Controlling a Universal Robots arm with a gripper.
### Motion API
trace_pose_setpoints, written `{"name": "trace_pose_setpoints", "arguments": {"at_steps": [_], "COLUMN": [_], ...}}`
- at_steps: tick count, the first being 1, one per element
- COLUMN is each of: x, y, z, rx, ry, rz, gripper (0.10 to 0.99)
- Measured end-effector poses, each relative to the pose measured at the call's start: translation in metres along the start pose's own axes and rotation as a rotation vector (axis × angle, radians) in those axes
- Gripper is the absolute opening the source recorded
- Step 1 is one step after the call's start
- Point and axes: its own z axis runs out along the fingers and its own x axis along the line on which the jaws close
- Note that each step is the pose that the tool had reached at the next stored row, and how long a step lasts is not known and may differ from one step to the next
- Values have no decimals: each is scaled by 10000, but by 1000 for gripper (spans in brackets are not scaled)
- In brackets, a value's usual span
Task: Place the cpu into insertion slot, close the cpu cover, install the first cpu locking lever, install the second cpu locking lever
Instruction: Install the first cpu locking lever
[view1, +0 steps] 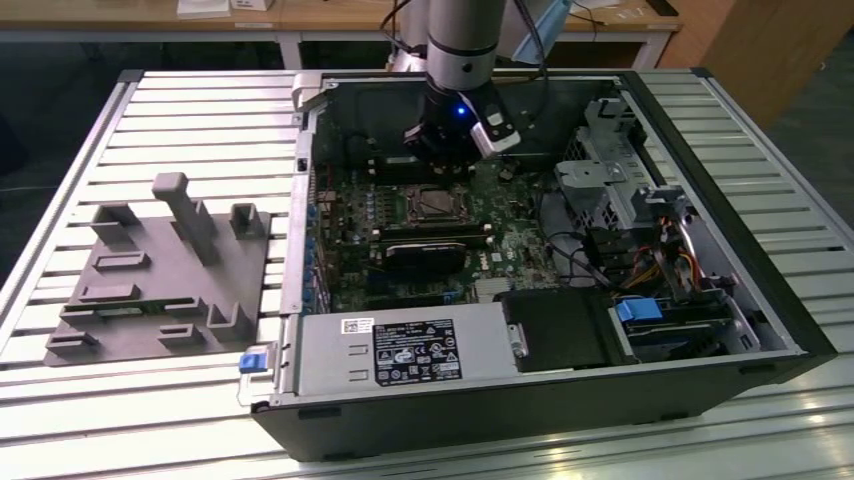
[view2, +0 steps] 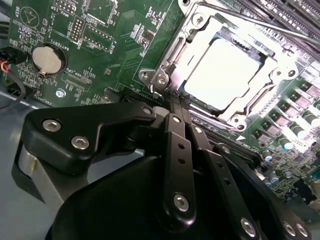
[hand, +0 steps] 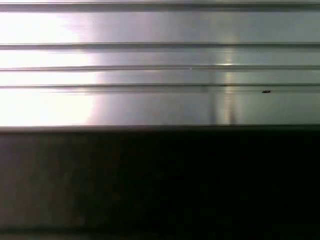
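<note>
Jaws pressed together: in the second wrist view you see the gripper (view2: 172, 100) holding nothing, its tips just beside the insertion slot (view2: 165, 60). You see the cpu (view2: 227, 70) seated flat in that slot, with the cpu cover (view2: 272, 62) lying closed around it. In the exterior view, your arm hangs inside the open computer case (view1: 747, 250) on the slatted table (view1: 200, 110), beyond the socket.

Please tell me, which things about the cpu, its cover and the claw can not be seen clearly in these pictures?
- The cpu: glare washes out its face in the second wrist view.
- The cpu cover: whether its locking levers are latched cannot be told; in the exterior view the socket is too small.
- The claw: in the second wrist view, it can be seen clearly, shut and holding nothing.
</note>
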Motion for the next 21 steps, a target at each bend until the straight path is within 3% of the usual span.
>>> {"name": "trace_pose_setpoints", "arguments": {"at_steps": [8, 13, 21], "x": [-9, -9, -11], "y": [29, 31, 14], "z": [13, -74, -80], "rx": [26, 28, 29], "ry": [-3, -2, -1], "rz": [-1, 0, 0], "gripper": [106, 106, 106]}}
